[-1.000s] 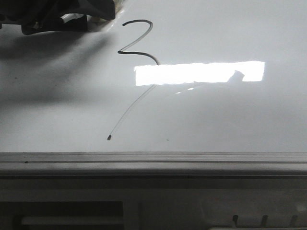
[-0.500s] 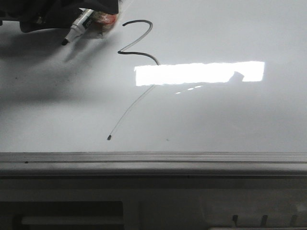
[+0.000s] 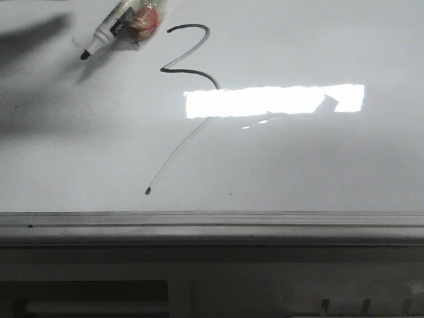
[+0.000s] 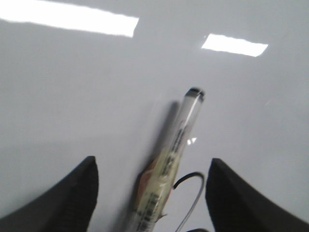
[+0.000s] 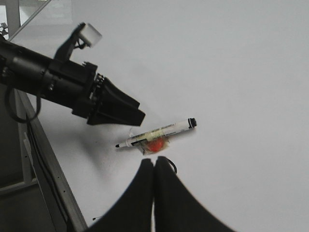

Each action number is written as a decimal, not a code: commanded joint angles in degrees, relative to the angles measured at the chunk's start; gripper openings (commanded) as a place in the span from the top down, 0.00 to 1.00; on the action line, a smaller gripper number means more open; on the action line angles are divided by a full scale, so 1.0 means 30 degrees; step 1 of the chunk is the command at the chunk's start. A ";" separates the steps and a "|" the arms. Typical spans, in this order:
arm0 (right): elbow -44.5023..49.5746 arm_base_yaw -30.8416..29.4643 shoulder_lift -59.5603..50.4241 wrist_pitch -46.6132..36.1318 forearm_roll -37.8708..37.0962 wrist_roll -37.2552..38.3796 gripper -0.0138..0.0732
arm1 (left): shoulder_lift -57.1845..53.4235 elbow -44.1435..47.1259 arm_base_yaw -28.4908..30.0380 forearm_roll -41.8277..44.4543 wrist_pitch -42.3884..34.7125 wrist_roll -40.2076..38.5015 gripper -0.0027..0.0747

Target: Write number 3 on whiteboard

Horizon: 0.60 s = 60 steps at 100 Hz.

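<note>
The whiteboard point(image 3: 298, 159) carries a thin black number 3 point(image 3: 189, 56) with a long faint tail that ends in a dot. A white marker with a black tip and a taped red-orange patch point(image 3: 116, 30) lies flat on the board just left of the 3's top. My left gripper point(image 4: 152, 163) is open and hovers over the marker point(image 4: 176, 154), which lies loose between the fingers. The top curve of the 3 point(image 4: 190, 173) shows beside it. The left gripper is out of the front view. My right gripper point(image 5: 154, 164) is shut and empty, near the marker point(image 5: 157, 135).
The board's grey metal frame edge point(image 3: 212, 218) runs along the front, with a grey slotted ledge point(image 3: 364, 305) below it. In the right wrist view my left arm point(image 5: 53, 82) reaches over the board from its edge point(image 5: 48, 159).
My left gripper has let go of the marker and pulled up out of the front view. The marker now lies on the board. The 3 is unchanged.
</note>
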 commanded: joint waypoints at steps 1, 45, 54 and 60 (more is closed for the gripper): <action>-0.0427 -0.0118 -0.0312 -0.1036 0.0676 0.0046 0.91 | -0.2097 -0.0521 -0.0011 -0.0101 -0.1133 0.1109 0.59; 0.8985 -0.0118 -0.6267 -1.0813 0.1920 0.0060 0.91 | -1.2634 -0.0355 -0.0011 0.1858 0.9137 0.4902 0.99; 1.1658 -0.0118 -0.7508 -1.3345 0.3697 0.0060 0.91 | -1.3615 0.0078 -0.0011 0.2209 1.0420 0.4902 0.99; 1.2954 -0.0118 -0.8261 -1.4315 0.4211 0.0060 0.91 | -1.4069 0.0422 -0.0011 0.2069 1.0597 0.4823 0.99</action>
